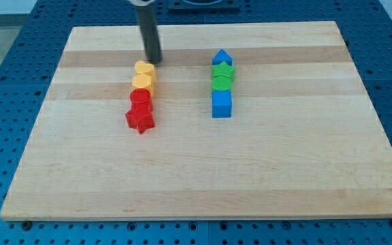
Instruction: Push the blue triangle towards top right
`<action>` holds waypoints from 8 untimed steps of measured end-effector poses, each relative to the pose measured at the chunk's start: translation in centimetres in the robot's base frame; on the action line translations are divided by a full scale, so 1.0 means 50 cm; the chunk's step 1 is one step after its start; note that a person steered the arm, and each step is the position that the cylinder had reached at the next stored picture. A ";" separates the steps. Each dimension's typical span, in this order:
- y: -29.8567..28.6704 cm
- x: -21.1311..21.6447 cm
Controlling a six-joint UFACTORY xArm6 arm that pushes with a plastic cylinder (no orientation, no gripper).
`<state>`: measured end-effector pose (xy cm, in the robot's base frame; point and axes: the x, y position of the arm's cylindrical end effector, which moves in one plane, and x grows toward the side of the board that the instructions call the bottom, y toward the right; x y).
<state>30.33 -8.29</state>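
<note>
The blue triangle [222, 57] sits at the top of a column of blocks right of the board's middle. Below it are a green star [223, 71], a green cylinder [222, 84] and a blue cube [222, 104], all touching in a line. My tip [155, 62] is at the end of the dark rod, to the left of the blue triangle, about a hundred pixels away. The tip stands just above the top of the left column, at the upper edge of the yellow heart [144, 69].
The left column holds the yellow heart, a yellow block [142, 82], a red cylinder [140, 101] and a red star [140, 120]. The wooden board [203, 177] lies on a blue perforated table [12, 82].
</note>
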 end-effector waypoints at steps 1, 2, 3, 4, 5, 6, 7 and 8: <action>0.070 0.024; 0.131 0.042; 0.197 0.045; 0.261 0.045; 0.332 0.045; 0.398 0.045; 0.448 0.045; 0.488 0.042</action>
<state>32.42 16.14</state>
